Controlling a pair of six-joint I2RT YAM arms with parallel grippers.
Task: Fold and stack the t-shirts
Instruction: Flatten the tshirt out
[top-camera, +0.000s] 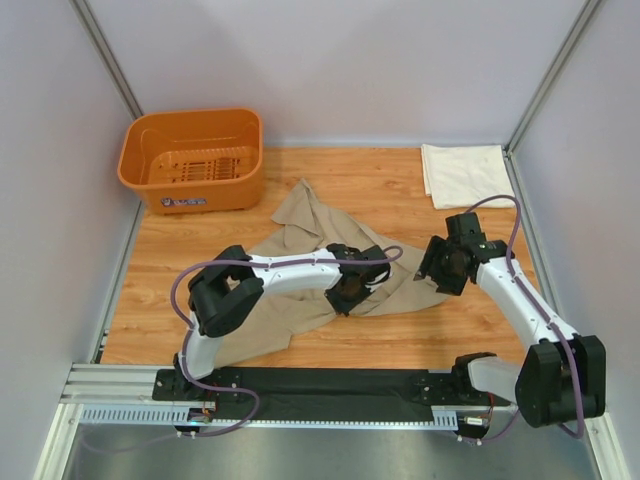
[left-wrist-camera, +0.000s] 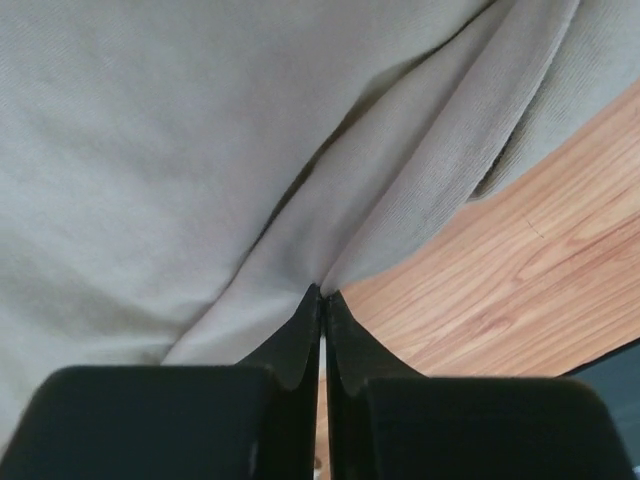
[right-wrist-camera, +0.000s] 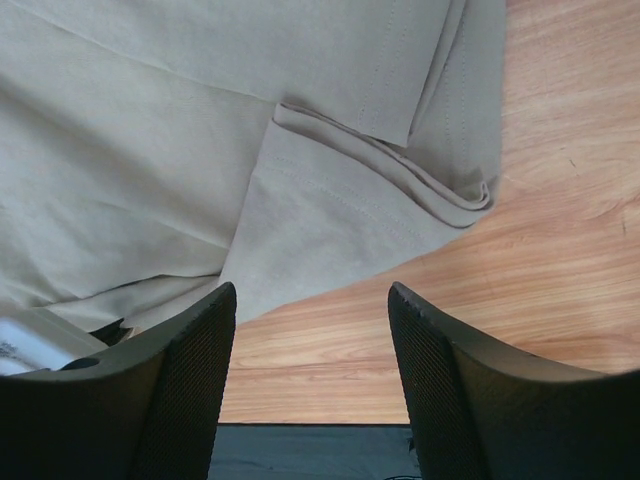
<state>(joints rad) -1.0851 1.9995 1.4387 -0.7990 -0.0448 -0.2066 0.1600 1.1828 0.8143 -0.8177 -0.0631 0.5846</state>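
L claw (left-wrist-camera: 322, 295) pinches tan shirt (left-wrist-camera: 150, 150) fold; R claw (right-wrist-camera: 312, 330) spread over shirt's right end (beside hem).

White shells and black joints clad the left arm (top-camera: 290, 268) and right arm (top-camera: 520, 300). Purple cable (top-camera: 174, 292) runs back from the left pincer (top-camera: 352, 290) and right pincer (top-camera: 447, 262). The right one's fingers (right-wrist-camera: 190, 380) are black, finely dimpled inside.

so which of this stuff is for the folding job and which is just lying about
For the job: tan shirt, bunched mid-table, pinched by the left gripper; white shirt, folded, far right corner.
Lying about: orange basket, far left.
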